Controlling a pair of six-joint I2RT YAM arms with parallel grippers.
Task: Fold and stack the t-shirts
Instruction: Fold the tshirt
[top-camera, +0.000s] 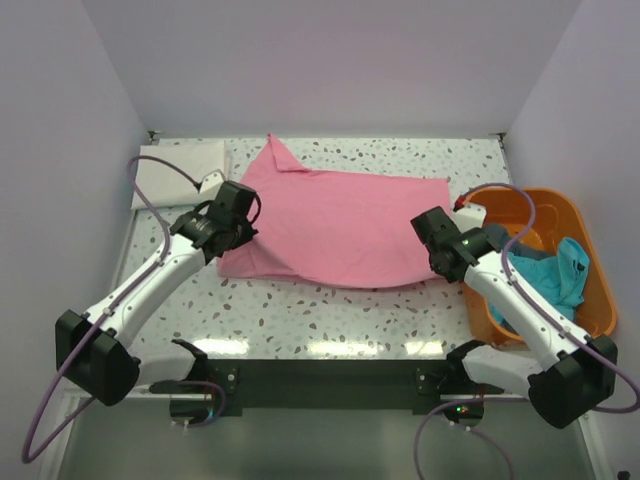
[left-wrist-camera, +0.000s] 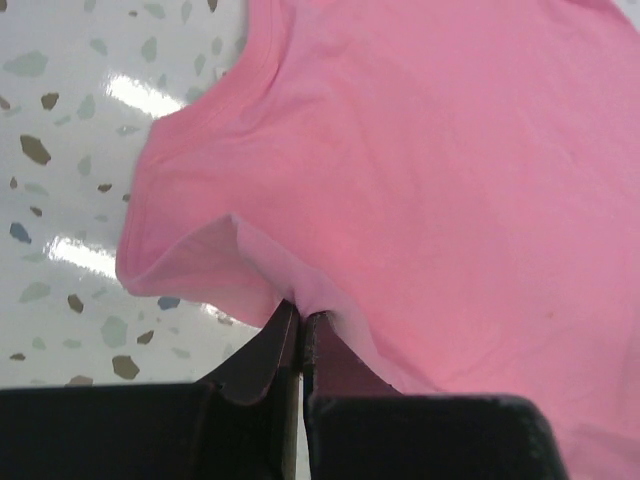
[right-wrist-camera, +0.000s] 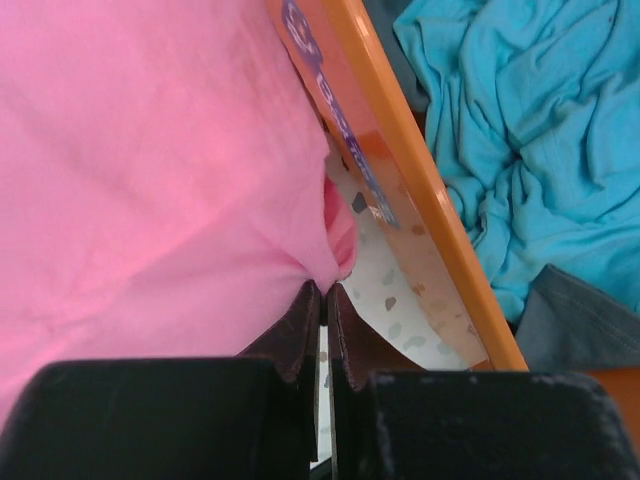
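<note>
We see the pink t-shirt (top-camera: 340, 225) spread flat across the middle of the table (top-camera: 330, 320). Its neckline is toward the left and one corner is peaked up on the far side. Our left hand (left-wrist-camera: 300, 318) is clamped on a fold of pink cloth at the shirt's left edge, close to the collar, and the cloth puckers up at the pinch. Our right hand (right-wrist-camera: 322, 292) is clamped on a small gather of pink cloth at the shirt's near right corner, just beside the wall of the orange basket (top-camera: 560, 205).

The basket stands at the right edge of the table. In it the teal t-shirt (top-camera: 545, 275) lies crumpled, with the grey t-shirt (right-wrist-camera: 580, 320) showing from under it. The white t-shirt (top-camera: 175, 170) lies folded at the far left corner of the table, near the pink one. We cannot tell whether those two touch.
</note>
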